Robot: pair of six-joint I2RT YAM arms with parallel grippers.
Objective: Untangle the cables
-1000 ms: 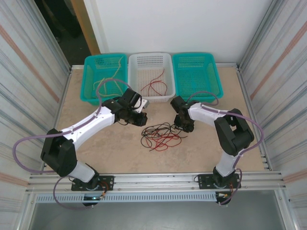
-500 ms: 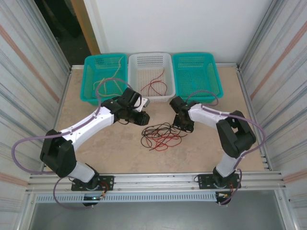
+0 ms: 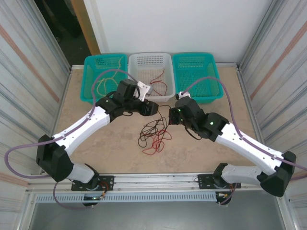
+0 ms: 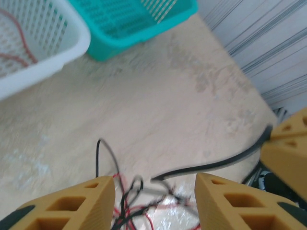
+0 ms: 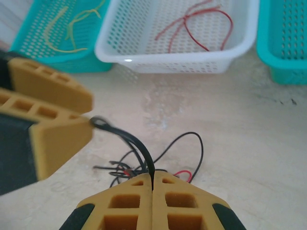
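Cables are lying tangled on the tabletop, red and black together. Right gripper is clamping one black cable; left gripper is hanging released just beside it. Advising: drawing that strand out slowly, watching for snagging loops, before heading toward the far baskets.

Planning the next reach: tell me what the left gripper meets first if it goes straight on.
Likely the thin black cable lying just ahead of the open left gripper; depth is unclear.

Beige mottled table, white wall behind the table, corrugated grey panels flanking the table, aluminium rail along its near edge.
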